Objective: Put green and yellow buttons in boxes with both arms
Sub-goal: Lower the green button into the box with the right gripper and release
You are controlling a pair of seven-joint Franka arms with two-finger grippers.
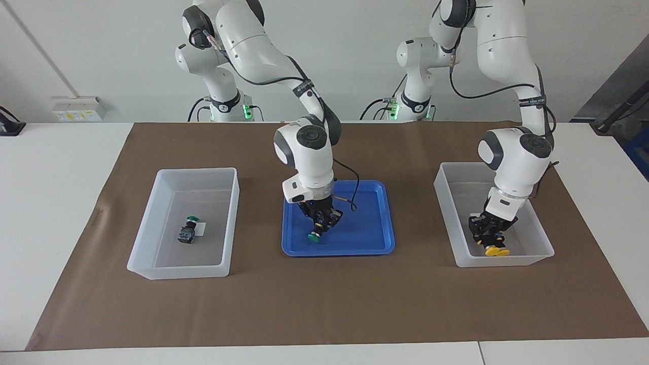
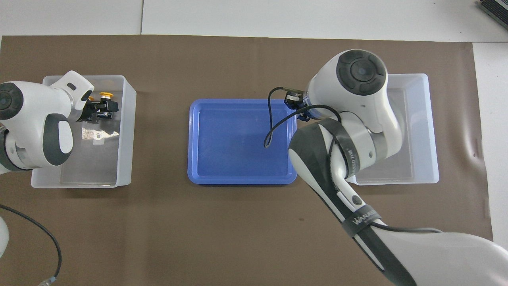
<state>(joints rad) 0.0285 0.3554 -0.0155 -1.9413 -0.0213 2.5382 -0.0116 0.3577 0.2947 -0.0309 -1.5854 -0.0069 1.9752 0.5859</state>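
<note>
Over the blue tray (image 1: 375, 238), the right gripper (image 1: 320, 225) has its jaws clamped on a green button (image 1: 315, 236), cap pointing down and tilted, well above the tray floor. Down inside the box (image 1: 543, 238) at the left arm's end of the table, the left gripper (image 1: 491, 238) is opening its jaws to release a yellow button (image 1: 496, 251), low near the floor of that box; a second yellow cap (image 2: 91, 98) peeks out beside it in the overhead view. Another green button (image 1: 187, 230) already lies in the second box (image 1: 152, 223), at the right arm's end, next to its white label. For the right arm, the step in hand looks like a lift and carry: keep the cap clear of the tray rim, cross to the second box, and lower well inside its walls before letting go, so the button does not bounce out or land on the one already there. For the left arm, release is already under way with the yellow button close to the floor, then should come a straight withdrawal upward, clear of the sloped wall. The tray seems otherwise bare.
</note>
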